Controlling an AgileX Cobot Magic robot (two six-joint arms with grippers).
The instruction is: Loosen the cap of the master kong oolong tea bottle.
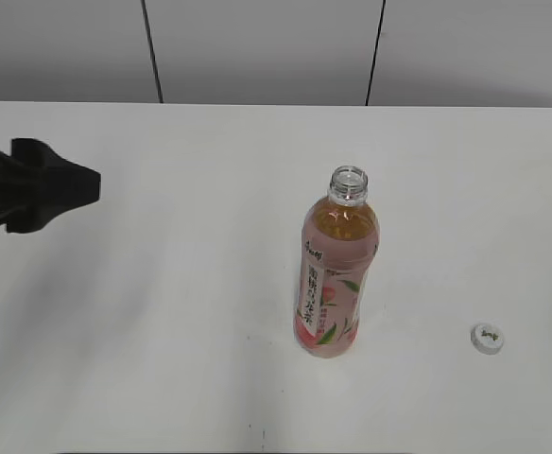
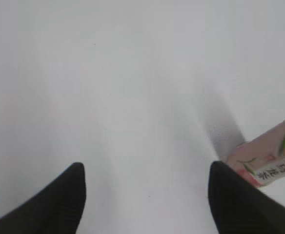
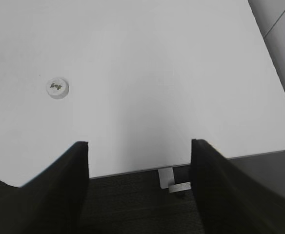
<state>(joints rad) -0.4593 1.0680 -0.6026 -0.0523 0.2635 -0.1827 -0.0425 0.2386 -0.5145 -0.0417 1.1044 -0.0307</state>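
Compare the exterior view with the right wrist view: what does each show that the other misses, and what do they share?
Only the exterior view shows the bottle standing upright with its neck open, and the left gripper at the left edge. Only the right wrist view shows the right gripper, open and empty, over the table's near edge with dark floor below. Both show the cap lying on the white table, apart from everything.

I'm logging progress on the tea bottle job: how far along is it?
Done, it seems: the master kong oolong tea bottle stands upright with its neck open, and the cap lies on the table to its right, apart from it. In hand: nothing; the left gripper and right gripper are both open and empty, away from the bottle. Left: nothing visible of the loosening itself.
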